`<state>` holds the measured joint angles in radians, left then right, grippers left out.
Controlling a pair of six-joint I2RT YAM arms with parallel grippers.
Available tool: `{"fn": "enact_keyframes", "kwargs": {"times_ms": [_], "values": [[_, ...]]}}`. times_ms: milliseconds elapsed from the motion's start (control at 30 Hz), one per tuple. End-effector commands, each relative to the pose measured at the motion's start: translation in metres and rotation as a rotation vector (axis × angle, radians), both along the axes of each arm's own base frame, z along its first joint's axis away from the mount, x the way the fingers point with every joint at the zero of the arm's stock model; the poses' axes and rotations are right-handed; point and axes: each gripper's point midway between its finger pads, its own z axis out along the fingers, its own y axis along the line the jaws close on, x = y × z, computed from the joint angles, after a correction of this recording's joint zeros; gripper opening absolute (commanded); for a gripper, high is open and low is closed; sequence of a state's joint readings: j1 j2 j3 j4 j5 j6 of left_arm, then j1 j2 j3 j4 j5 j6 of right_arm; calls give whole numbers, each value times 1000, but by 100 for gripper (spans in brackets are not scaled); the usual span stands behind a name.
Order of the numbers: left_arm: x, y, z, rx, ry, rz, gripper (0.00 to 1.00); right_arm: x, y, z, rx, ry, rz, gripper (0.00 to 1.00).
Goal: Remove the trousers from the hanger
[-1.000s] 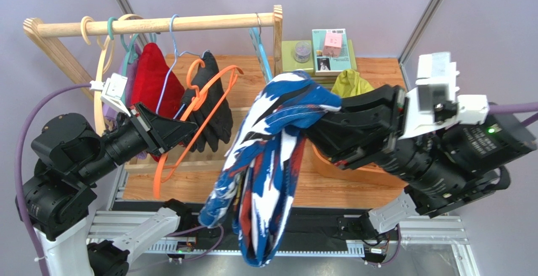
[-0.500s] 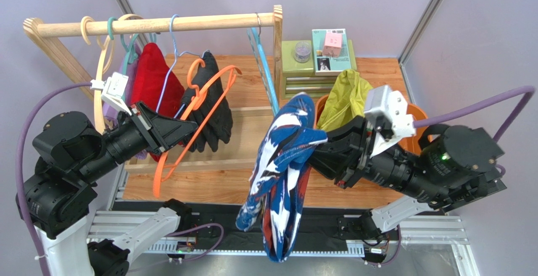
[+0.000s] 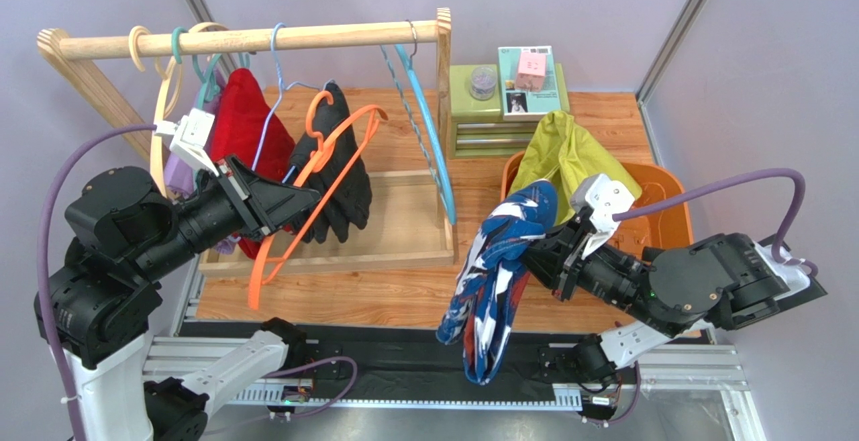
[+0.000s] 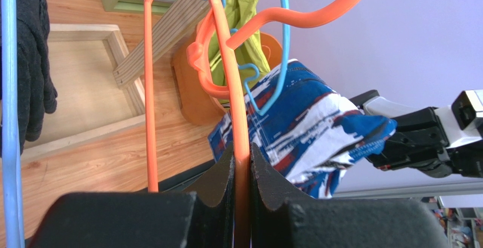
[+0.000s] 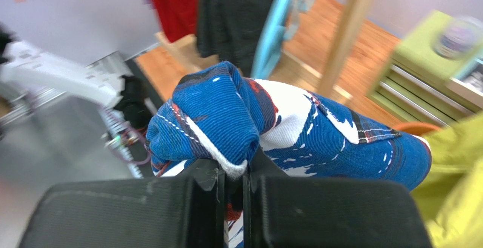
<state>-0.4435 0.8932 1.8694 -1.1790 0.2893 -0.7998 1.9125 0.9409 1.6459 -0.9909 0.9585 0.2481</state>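
The navy blue trousers [image 3: 496, 272] with white and red print hang from my right gripper [image 3: 542, 252], which is shut on a fold of them [image 5: 295, 126] at the table's front edge, left of the orange basket [image 3: 673, 209]. The yellow-green trousers [image 3: 567, 154] lie draped in that basket. My left gripper [image 3: 300, 202] is shut on the bare orange hanger [image 3: 321, 164], with one thin bar pinched between the jaws [image 4: 242, 154]. This hanger hangs tilted in front of the black garment [image 3: 345, 181]. A bare light blue hanger [image 3: 425, 129] hangs at the rail's right end.
The wooden rack [image 3: 252, 38] stands at the back left with a red garment [image 3: 237, 119] and several more hangers. Its wooden base frame [image 3: 403, 245] lies below. A green drawer box [image 3: 494, 99] with small items stands at the back.
My right arm has swung right and down toward the front edge, carrying the blue trousers away from the rack to beside the basket. The left gripper has kept its hold on the orange hanger.
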Motion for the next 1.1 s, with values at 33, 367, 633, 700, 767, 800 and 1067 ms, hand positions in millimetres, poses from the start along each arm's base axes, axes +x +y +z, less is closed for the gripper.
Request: {"fn": "enact_keyframes", "kwargs": {"times_ms": [33, 367, 633, 700, 767, 800, 1067], "values": [[4, -2, 13, -3, -56, -11, 0, 41, -21, 5, 158, 56, -327, 0], [5, -5, 14, -3, -61, -24, 0, 113, -18, -44, -60, 74, -583, 0], [1, -1, 10, 0, -63, -13, 0, 143, -58, -40, -64, 72, -784, 0], [2, 0, 10, 3, -65, -8, 0, 144, -59, -28, -51, 60, -786, 0], [3, -1, 11, 3, -68, -12, 0, 143, -62, -10, -12, 59, -785, 0], [4, -2, 11, 4, -65, -14, 0, 144, -63, -10, -32, 57, -791, 0], [6, -6, 9, 2, -59, -29, 0, 146, -100, 45, -58, -62, -902, 0]]}}
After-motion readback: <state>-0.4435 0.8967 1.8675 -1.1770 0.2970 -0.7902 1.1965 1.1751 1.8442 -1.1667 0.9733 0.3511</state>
